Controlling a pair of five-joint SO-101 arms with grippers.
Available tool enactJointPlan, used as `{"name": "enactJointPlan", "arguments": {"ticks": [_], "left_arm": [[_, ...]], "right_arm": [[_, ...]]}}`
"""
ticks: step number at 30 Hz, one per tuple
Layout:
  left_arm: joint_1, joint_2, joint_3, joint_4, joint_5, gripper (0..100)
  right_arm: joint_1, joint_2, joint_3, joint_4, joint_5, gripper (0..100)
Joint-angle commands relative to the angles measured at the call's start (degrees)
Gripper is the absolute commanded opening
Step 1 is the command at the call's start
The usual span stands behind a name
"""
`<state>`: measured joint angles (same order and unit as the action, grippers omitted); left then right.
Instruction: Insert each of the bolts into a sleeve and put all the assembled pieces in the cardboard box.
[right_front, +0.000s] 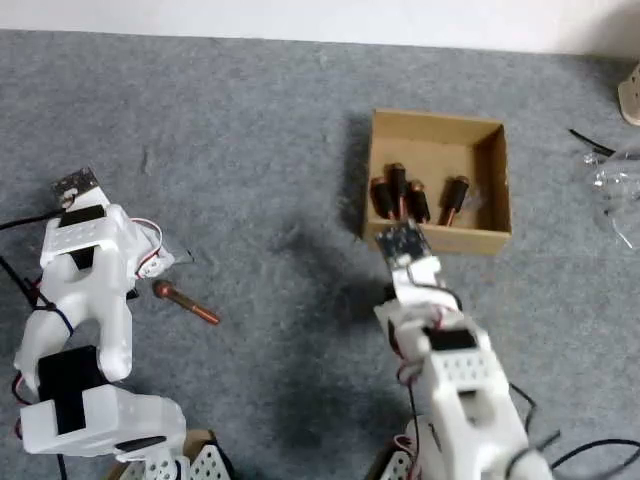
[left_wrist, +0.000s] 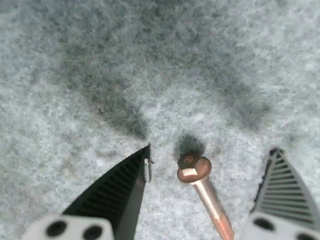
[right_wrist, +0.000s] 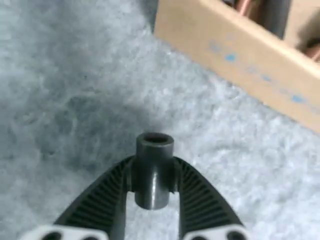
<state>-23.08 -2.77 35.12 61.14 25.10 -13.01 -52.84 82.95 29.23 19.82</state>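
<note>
Across a grey, felt-like tabletop (right_front: 250, 150) bounded at its far edge by a pale white strip (right_front: 300, 18), we see two white arms at the near edge. Clear plastic scraps (right_front: 610, 172) and a black wire (right_front: 590, 142) lie at the right edge.

Toward the far edge, right of the middle, sits the cardboard box (right_front: 436, 118). Four assembled pieces (right_front: 400, 190) lie inside it, copper bolts in dark sleeves.

Near the left edge, well apart from the box, a bare copper bolt (right_front: 186, 302) lies flat beside the left arm. From the left wrist we find the left gripper (left_wrist: 211, 150) spread wide. The bolt (left_wrist: 202, 187) lies between its fingers and touches neither, nearer the finger (left_wrist: 280, 185) on the open side, its hex head toward the fingertips.

From the right wrist we see the right gripper (right_wrist: 154, 167) pinching a dark sleeve (right_wrist: 155, 150), open bore facing the camera. The sleeve is outside the box, near the box's near wall (right_wrist: 240, 55).
</note>
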Motion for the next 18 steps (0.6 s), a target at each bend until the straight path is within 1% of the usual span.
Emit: {"name": "enactJointPlan", "arguments": {"ticks": [1,7,10,13,15,18], "left_arm": [[-0.4,-2.68,-0.84,-0.35,0.09,32],[-0.22,-2.95,-0.75,-0.26,0.09,32],[1.01,-2.95,-0.75,-0.26,0.09,32],[3.47,-3.03,-0.75,-0.26,0.09,32],[6.29,-3.03,-0.75,-0.26,0.09,32],[10.51,-2.95,-0.22,0.09,0.35,32]], "right_arm": [[-0.57,-13.05,4.0,-1.71,-0.44,0.4],[-0.4,-26.95,11.03,-1.71,-0.44,0.4],[-0.4,-33.01,14.64,-1.63,-0.18,0.4],[-0.4,-38.55,17.89,-1.63,-0.18,0.4],[-0.4,-41.36,19.65,-1.19,-0.35,0.4],[-0.31,-43.82,20.35,1.98,-0.44,0.4]]}}
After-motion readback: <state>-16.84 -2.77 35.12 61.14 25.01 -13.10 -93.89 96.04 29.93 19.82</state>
